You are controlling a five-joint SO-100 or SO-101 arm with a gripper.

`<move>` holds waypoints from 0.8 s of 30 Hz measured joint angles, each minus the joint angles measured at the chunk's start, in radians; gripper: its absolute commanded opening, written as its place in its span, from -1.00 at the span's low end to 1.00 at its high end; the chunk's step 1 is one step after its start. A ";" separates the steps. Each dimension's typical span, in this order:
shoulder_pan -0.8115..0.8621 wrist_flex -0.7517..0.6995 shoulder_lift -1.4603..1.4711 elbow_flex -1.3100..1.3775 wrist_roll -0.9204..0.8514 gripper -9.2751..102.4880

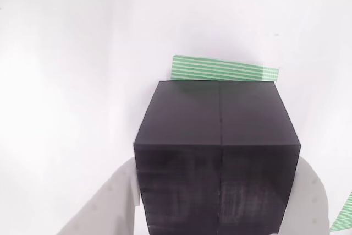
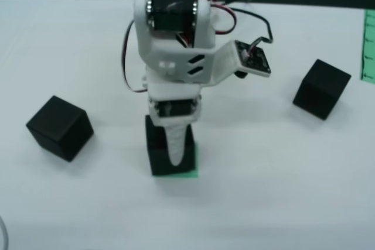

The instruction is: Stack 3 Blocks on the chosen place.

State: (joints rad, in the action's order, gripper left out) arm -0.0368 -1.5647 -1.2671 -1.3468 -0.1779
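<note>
The jaws (image 2: pixel 173 147) pinch one black cube (image 1: pixel 217 152) from both sides, white fingers (image 1: pixel 316 202) flanking it in the wrist view. In the overhead view that cube sits over the green striped patch (image 2: pixel 194 159), green showing at the cube's right and near edges; in the wrist view a striped band (image 1: pixel 220 70) lies just beyond its far edge. Whether it rests fully on the desk (image 2: pixel 263 191) I cannot tell. Two more cubes wait: one to the left (image 2: pixel 59 127), one far right (image 2: pixel 321 88), both well apart from the patch

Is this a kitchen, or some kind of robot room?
Probably a robot test bench, not a kitchen: a white robot arm with loose wires stands on a bare white table, among plain black blocks and a green striped patch.
</note>
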 measured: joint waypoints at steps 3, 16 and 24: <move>0.000 0.000 0.011 0.000 0.000 -0.47; -0.002 0.000 0.020 0.014 0.003 -0.18; -0.023 0.000 0.015 0.041 0.003 -0.18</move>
State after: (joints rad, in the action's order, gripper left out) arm -0.0598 -1.5647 -1.2517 -1.3054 -0.1749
